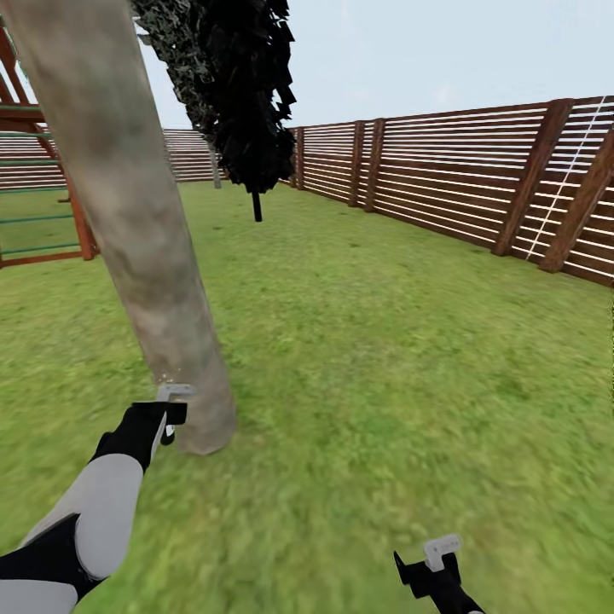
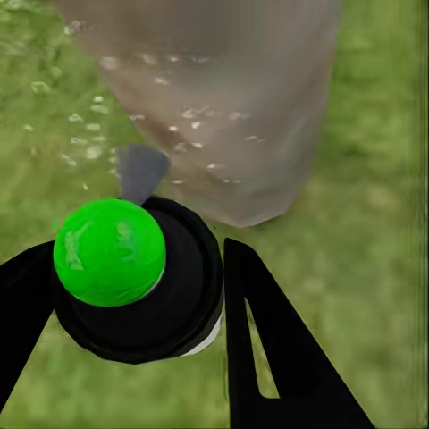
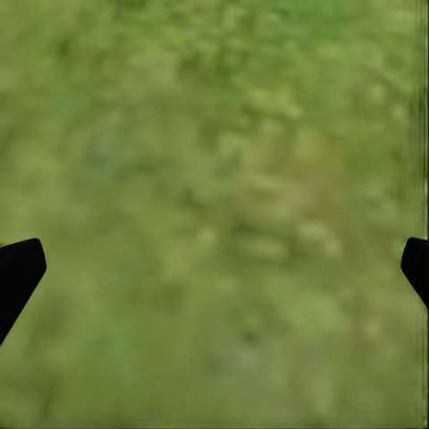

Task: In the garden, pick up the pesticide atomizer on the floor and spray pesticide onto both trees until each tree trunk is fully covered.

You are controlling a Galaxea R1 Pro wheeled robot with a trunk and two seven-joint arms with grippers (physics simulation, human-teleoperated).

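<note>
A thick, mottled grey-brown tree trunk point(image 1: 145, 256) rises from the lawn at the left. My left gripper point(image 1: 170, 418) hovers right at its base, shut on the pesticide atomizer point(image 2: 134, 277), a small black bottle whose round tip shows bright green here. The bottle points at the trunk point(image 2: 232, 107), which carries scattered white specks of pesticide point(image 2: 192, 114) low down; a few specks also float over the grass beside it. My right gripper point(image 1: 431, 567) hangs low over grass at the front right, open, its fingertips point(image 3: 20, 268) wide apart with nothing between them.
A reddish-brown slat fence point(image 1: 460, 179) runs along the right and back. A narrow near-black cypress-like tree point(image 1: 247, 94) stands behind the trunk. The playhouse frame point(image 1: 43, 196) is at the far left. Open lawn point(image 1: 384, 341) spreads to the right.
</note>
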